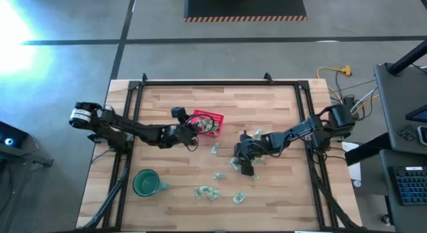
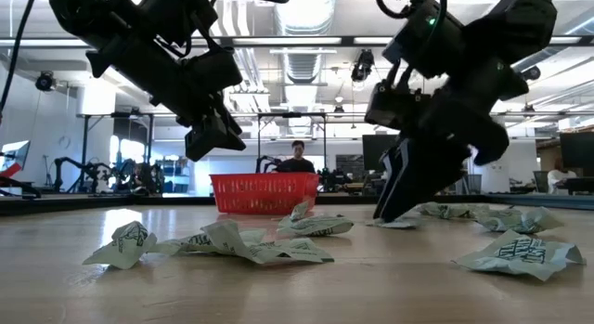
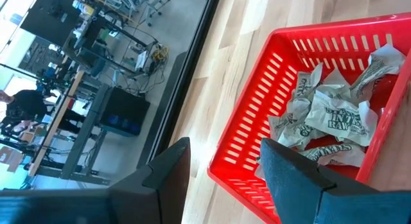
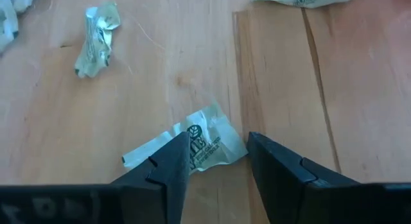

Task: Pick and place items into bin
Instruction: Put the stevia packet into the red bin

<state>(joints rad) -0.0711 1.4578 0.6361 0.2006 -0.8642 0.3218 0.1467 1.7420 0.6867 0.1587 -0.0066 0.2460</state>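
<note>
The red mesh bin [image 1: 208, 121] stands on the wooden table, left of centre, with several crinkled green-and-white items [image 3: 327, 115] lying in it. My left gripper [image 3: 221, 150] hovers open above the bin's left corner, clear of it in the low view [image 2: 212, 138]. More items lie loose on the table [image 1: 208, 191] [image 2: 251, 242]. My right gripper [image 4: 218, 144] is open and slants down to the tabletop right of centre [image 1: 243, 163]. Its fingers stand on either side of one wrapped item [image 4: 212, 137]. My right gripper's fingers come down on a slant from the table's right side and stand astride the wrapped item's end [image 4: 221, 150], which lies flat on the table. One finger [image 4: 170, 163] covers part of the item. Whether either finger touches it, I cannot tell.
A dark-green mug [image 1: 145, 183] stands near the front left. Loose items [image 2: 520, 252] lie around the right gripper [image 4: 96, 38] and toward the near edge. Black frame rails run along the table's left, right and far sides.
</note>
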